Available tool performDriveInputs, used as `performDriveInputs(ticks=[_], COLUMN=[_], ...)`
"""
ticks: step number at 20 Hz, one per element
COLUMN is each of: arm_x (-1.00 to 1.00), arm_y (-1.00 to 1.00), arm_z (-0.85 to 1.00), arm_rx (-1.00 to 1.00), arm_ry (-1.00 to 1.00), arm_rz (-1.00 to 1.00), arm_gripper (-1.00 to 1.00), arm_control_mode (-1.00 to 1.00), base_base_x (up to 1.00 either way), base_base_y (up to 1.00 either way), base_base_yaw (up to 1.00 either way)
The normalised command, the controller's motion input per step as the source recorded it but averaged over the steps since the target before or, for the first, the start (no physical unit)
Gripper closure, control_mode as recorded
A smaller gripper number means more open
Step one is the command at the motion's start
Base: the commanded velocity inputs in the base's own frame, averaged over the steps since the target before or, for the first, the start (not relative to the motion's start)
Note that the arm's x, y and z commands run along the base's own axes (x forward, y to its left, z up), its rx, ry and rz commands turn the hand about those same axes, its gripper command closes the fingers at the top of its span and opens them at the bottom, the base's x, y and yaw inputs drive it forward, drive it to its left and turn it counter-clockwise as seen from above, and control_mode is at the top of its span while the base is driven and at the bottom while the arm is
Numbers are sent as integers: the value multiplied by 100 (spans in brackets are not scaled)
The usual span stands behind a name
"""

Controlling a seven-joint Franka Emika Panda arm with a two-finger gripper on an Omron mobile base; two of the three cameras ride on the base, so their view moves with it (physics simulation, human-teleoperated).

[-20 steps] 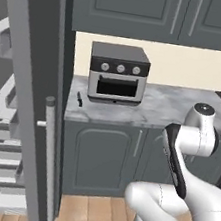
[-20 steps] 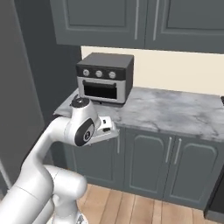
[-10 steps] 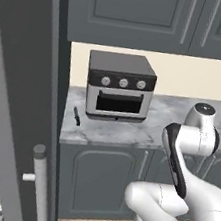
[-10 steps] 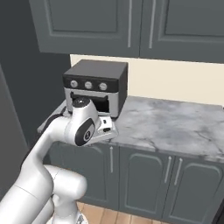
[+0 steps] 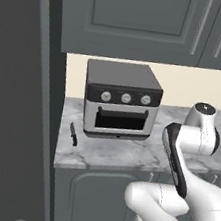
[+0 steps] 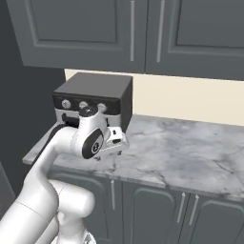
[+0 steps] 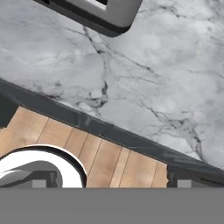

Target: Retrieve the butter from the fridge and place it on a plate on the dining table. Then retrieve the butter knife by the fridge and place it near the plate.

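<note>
on the counter [image 5: 100, 154] beside the toaster oven [image 5: 120, 100], the butter knife [image 5: 73, 133] lies near the edge; fingers apart.

The grey-veined marble counter [image 5: 110, 155] is carrying one boxy dark-topped toaster oven [image 5: 120, 100] showing three round knobs [image 5: 125, 98], and one slim dark butter knife [image 5: 73, 133] is lying beside it.

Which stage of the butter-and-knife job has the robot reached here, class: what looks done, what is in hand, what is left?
Done: nothing on the butter can be confirmed; neither butter nor plate is in view. In hand: nothing. The gripper is open and empty, above the counter's front edge, right of the toaster oven. Left: the butter knife lies untouched on the counter beside the fridge; it must be picked up and carried to the plate.
</note>
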Motion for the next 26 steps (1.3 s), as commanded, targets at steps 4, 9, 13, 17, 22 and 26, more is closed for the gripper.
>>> performDriveInputs(ticks=[4, 9, 13, 17, 22, 26], arm_x=[0, -2, -40, -50, -45, -29], arm_y=[0, 3, 49, 85, 97, 100], arm_z=[0, 0, 0, 0, 20, 4], arm_rx=[0, 2, 11, 8, 1, 0], arm_ry=[0, -3, -10, 0, -3, -6], arm_rz=[0, 0, 0, 0, 0, 0], arm_gripper=[-100, -100, -100, -100, -100, -100], arm_control_mode=[100, -100, -100, -100, -100, -100], base_base_x=[30, 1, 0, 0, 0, 0], base_base_y=[0, 2, 0, 0, 0, 0], base_base_yaw=[0, 0, 0, 0, 0, 0])
